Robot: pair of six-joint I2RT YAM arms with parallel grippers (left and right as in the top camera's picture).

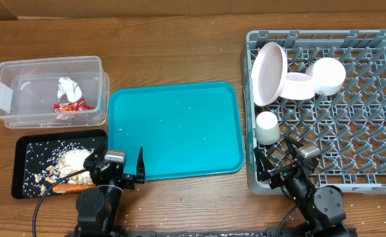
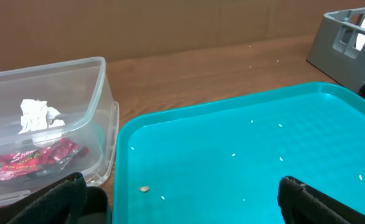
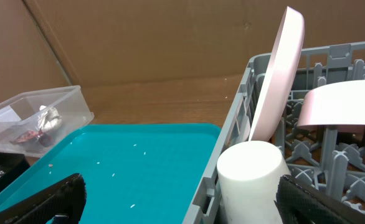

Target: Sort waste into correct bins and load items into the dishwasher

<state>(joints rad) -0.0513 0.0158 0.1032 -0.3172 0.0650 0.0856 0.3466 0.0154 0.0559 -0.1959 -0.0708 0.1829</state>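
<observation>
The crumpled white wrapper [image 1: 68, 87] and the red snack wrapper [image 1: 71, 105] are seen inside the clear container [image 1: 48, 62], which stands just left of the teal tray [image 1: 180, 131], at its far corner. The rice [image 1: 74, 157] and the small orange carrot [image 1: 71, 188] are lodged in the black tray [image 1: 23, 187], just left of the teal tray's near corner. The waste sorting is therefore judged all but done.

To the right of the teal tray, close against its edge, the dish rack [image 1: 364, 131] is loaded. The round plate [image 1: 269, 72] is stood on edge at the side nearest the tray, two bowls [image 1: 328, 74] [image 1: 297, 85] are set beyond it, and the white cup [image 1: 267, 127] is placed mouth down near the rack's tray-side wall. No chopsticks can be made out in any view, so it cannot be told whether they have been loaded.

A few pale grains and one small scrap [image 2: 144, 188] are scattered on the teal tray's surface. These may be all that is left to clear.

The left gripper [image 1: 122, 168] is held at the teal tray's near left corner, its fingers spread wide with nothing between them. The right gripper [image 1: 276, 158] is held just past the tray's near right corner, over the rack's edge, likewise spread wide and empty.
</observation>
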